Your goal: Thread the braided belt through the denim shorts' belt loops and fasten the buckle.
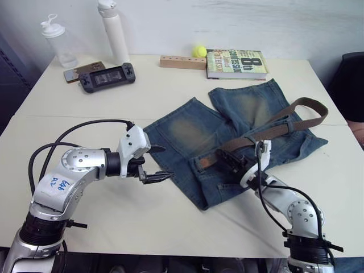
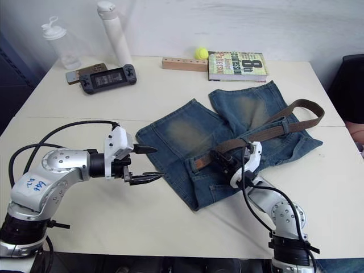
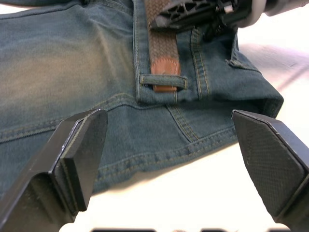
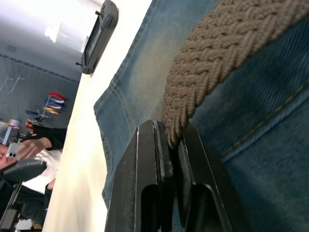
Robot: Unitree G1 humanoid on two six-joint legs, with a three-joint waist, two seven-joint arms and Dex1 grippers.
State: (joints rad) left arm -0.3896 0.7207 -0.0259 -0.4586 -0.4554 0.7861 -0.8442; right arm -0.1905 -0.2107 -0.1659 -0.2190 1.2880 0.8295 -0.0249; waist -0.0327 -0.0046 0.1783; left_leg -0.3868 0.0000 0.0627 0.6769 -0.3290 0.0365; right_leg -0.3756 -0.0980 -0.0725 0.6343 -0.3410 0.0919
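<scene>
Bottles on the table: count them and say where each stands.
2. A clear bottle at the far left corner; a taller white bottle just right of it, behind the handheld game console.

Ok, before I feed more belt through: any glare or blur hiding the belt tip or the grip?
Left wrist view: the belt tip under the belt loop is sharp, though the bare table is washed out white. Right wrist view: the right gripper clamping the braid reads clearly; the room behind is bright and soft. Left eye view: even light, soft shadow beside the shorts.
</scene>
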